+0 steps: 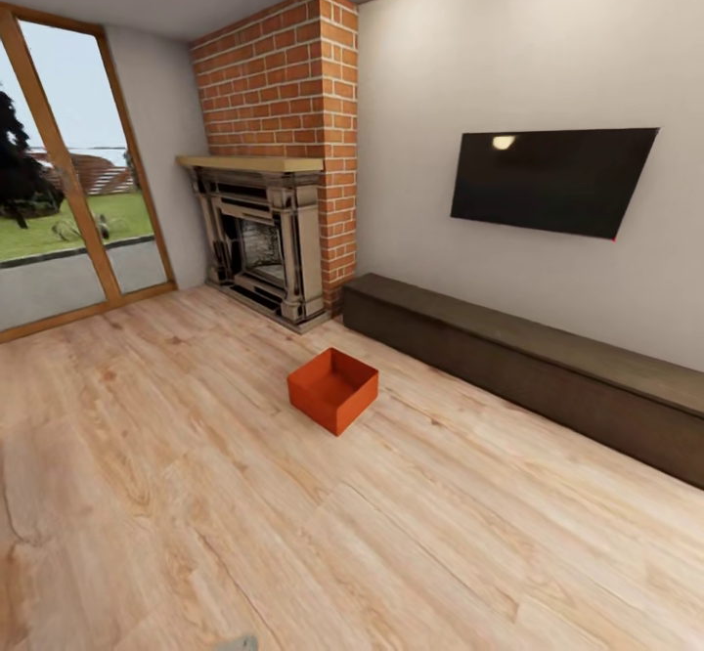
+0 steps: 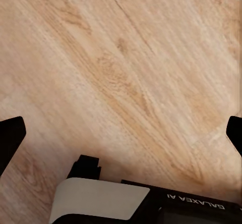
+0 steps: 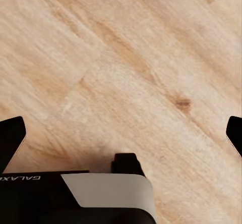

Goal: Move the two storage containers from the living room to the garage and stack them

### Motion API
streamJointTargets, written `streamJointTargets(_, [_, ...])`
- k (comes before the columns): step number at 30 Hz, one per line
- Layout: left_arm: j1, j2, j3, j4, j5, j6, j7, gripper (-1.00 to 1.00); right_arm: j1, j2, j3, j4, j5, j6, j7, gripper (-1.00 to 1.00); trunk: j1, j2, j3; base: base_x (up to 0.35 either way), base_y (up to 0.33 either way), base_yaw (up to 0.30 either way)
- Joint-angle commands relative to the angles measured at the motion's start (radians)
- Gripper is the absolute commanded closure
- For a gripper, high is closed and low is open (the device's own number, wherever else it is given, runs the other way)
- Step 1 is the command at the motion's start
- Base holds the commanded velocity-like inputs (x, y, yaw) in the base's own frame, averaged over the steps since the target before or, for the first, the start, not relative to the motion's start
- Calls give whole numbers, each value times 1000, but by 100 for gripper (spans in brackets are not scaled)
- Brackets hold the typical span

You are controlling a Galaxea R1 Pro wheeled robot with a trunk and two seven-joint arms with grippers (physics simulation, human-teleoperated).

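Orange-red storage container (image 1: 333, 388) alone on light wood-plank floor (image 1: 176, 495), in front of brick fireplace (image 1: 279, 157), near long dark bench (image 1: 548, 368) under black TV (image 1: 552, 180). Left pincer (image 2: 121, 128) spread wide, empty, above planks. Right pincer (image 3: 121, 128) likewise wide, empty.

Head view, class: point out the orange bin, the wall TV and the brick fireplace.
Orange bin (image 1: 333, 390): head view, on its inside bottom.
Wall TV (image 1: 552, 180): head view, middle of the black screen.
Brick fireplace (image 1: 277, 79): head view, on the red-brick chimney face above the mantel.
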Motion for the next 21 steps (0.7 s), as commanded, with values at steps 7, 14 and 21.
streamJointTargets(7, [-1,0,3,0,5,-1,2,-100,-1,0,8,2,-10,-5,-2,-100,1,-1,-1,336,0,100])
streamJointTargets(14, [-1,0,3,0,5,-1,2,-100,-1,-1,8,2,-10,-5,-2,-100,1,-1,-1,337,0,241])
streamJointTargets(21, [-1,0,3,0,5,-1,2,-100,-1,-1,8,2,-10,-5,-1,-100,1,-1,-1,337,0,167])
